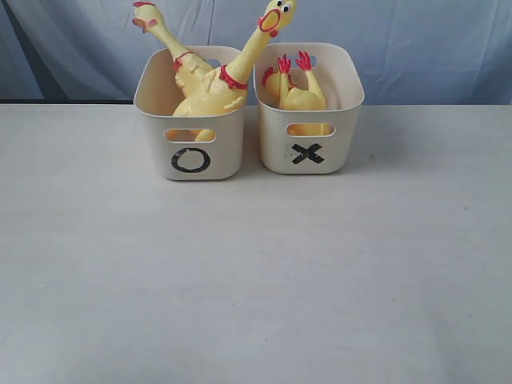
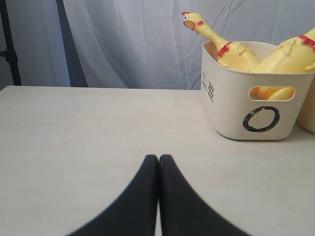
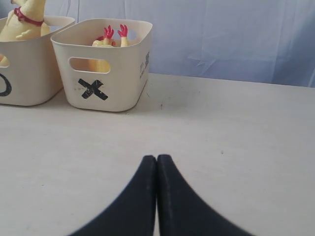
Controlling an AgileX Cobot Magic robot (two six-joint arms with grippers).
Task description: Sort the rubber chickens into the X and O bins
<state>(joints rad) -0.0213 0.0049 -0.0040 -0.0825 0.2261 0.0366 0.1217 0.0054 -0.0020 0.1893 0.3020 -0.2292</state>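
sorting apparently complete: large chickens (image 1: pixel 210 90) in o bin (image 1: pixel 154 132), small chickens (image 1: pixel 301 98) in x bin (image 1: pixel 346 132), worktop (image 1: pixel 256 272) far edge; left gripper (image 2: pixel 158 158) and right gripper (image 3: pixel 156 159) closed, empty.

Pale tabletop (image 1: pixel 256 272) w/ wrinkled blue-grey curtain (image 1: pixel 416 48) behind; soft, even light.
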